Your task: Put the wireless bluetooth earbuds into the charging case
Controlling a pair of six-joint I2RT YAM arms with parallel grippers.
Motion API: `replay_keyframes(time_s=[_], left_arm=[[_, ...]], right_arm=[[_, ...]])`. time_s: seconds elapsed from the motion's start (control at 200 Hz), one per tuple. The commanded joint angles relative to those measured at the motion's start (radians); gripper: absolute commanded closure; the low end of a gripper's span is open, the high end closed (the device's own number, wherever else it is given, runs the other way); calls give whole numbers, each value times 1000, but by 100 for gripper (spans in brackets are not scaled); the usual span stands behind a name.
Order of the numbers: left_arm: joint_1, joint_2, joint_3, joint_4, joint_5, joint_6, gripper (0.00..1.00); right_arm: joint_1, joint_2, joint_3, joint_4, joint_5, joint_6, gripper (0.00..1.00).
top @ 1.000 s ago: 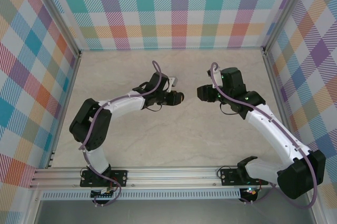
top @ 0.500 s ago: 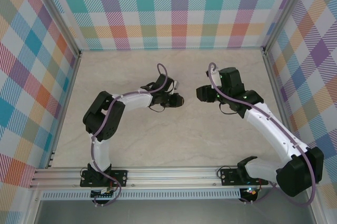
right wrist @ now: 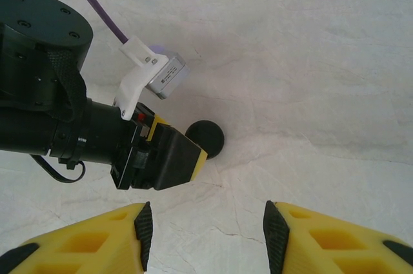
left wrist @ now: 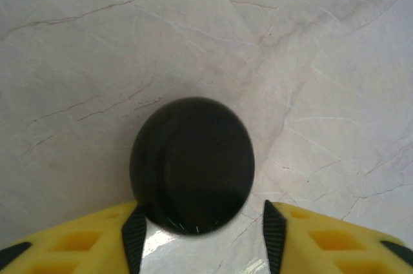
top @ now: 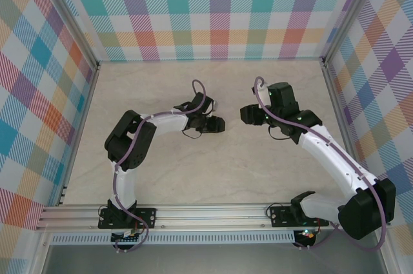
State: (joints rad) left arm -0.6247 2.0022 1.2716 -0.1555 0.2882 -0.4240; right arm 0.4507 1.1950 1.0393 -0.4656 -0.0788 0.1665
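Left gripper [left wrist: 204, 234] low over marble table [left wrist: 322, 55], jaws parted, clamping nothing. Black round charging case [left wrist: 191, 164] lies on the table between its fingertips, one pad [left wrist: 134, 235] just beside it, the other apart. Case looks closed; whether earbuds sit inside, cannot tell. Right gripper [right wrist: 205, 232] likewise spread and empty, facing the left one across the case. Plaid walls [top: 219, 9] beyond.
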Motion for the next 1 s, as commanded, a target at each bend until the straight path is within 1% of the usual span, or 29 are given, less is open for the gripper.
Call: replay_keyframes(time_s=[0.0,0.185,0.255,0.4,0.42,0.47,0.62,0.735,0.845,0.995], left_arm=[[11,-28,1,-24,-18,22,43],[13,-95,-6,-84,-72,70,39],[15,-139,-20,-97,-97,90,39],[21,-250,-60,-114,-165,132,38],[23,-265,-68,-146,-177,136,38],[27,-304,-87,-159,-206,150,38],[47,-428,-156,-179,-298,204,35],[78,-522,-224,-159,-352,256,33],[114,-593,-271,-149,-414,299,32],[149,-659,-304,-136,-534,335,30]], right_arm=[[2,-14,-14,-2,26,-24,47],[2,-33,-47,20,83,-25,39],[1,-41,-64,26,134,-20,35],[1,-75,-122,68,249,-15,32],[1,-84,-133,77,260,-15,32],[2,-105,-162,99,287,-18,30],[1,-153,-232,163,391,-30,23],[0,-163,-275,208,488,-53,16],[0,-159,-307,251,559,-85,14],[-21,-161,-353,335,591,-131,13]])
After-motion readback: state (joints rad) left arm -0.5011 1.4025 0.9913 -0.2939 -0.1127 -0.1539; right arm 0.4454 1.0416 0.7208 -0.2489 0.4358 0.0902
